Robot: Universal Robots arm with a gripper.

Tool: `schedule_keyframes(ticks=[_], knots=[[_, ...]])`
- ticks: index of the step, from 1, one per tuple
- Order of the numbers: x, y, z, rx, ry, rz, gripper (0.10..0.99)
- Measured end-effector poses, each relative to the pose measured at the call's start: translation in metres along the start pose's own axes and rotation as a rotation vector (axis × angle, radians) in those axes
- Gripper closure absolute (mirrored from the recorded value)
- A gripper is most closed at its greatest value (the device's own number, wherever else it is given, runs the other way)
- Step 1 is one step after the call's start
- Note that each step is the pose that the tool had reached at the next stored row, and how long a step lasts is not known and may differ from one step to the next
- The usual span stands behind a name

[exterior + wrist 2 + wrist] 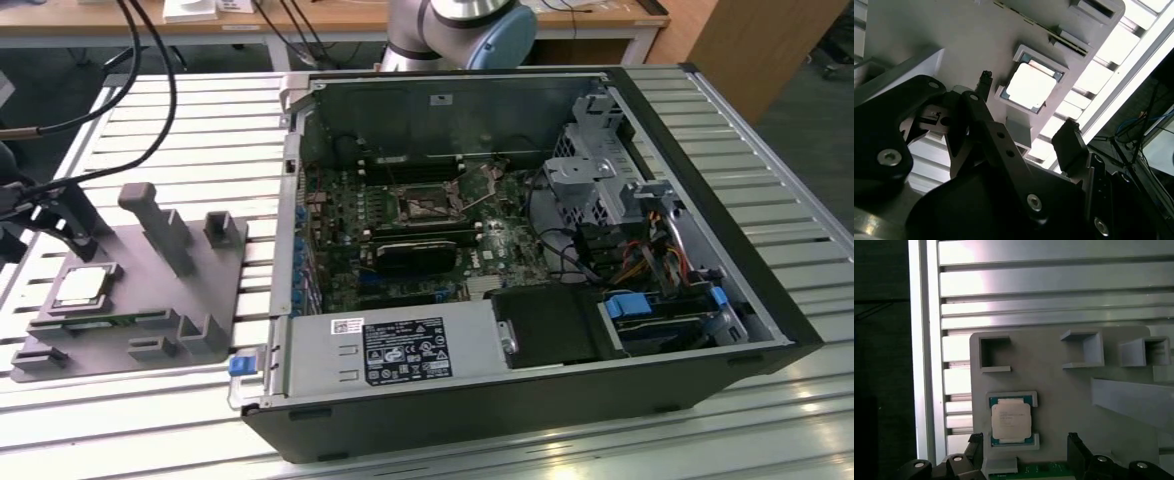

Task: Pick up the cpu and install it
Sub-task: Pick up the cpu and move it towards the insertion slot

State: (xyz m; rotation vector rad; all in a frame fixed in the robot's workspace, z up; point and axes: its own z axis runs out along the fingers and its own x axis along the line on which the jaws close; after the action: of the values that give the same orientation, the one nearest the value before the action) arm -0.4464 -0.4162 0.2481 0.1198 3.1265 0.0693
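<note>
The cpu (pixel 1010 418), a flat square chip with a silver top and a thin green edge, lies in a shallow pocket of the grey fixture (pixel 1069 395). In the exterior view the cpu (pixel 82 285) sits at the near left of the fixture (pixel 160 300), on the slatted table. My gripper (pixel 1024 442) hovers over the chip, open, with a black finger on either side and nothing between them. The second wrist view also has the gripper (pixel 1027 107) open above the cpu (pixel 1031 85). The motherboard socket (pixel 427 205) is inside the open computer case.
The open computer case (pixel 534 400) fills the middle and the exterior view's right, with cables, a drive cage and a power supply inside. Grey upright posts (pixel 150 215) rise from the fixture close to the chip. Black cables (pixel 147 60) hang at the exterior view's left.
</note>
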Motion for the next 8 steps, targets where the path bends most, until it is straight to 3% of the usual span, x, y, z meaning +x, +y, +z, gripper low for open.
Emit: schedule_keyframes(ticks=[4, 8], knots=[[0.0001, -0.0002, 0.006, 0.0, 0.0013, 0.0, 0.325], [0.0001, -0.0003, 0.0067, 0.0, 0.0017, 0.0, 0.325]])
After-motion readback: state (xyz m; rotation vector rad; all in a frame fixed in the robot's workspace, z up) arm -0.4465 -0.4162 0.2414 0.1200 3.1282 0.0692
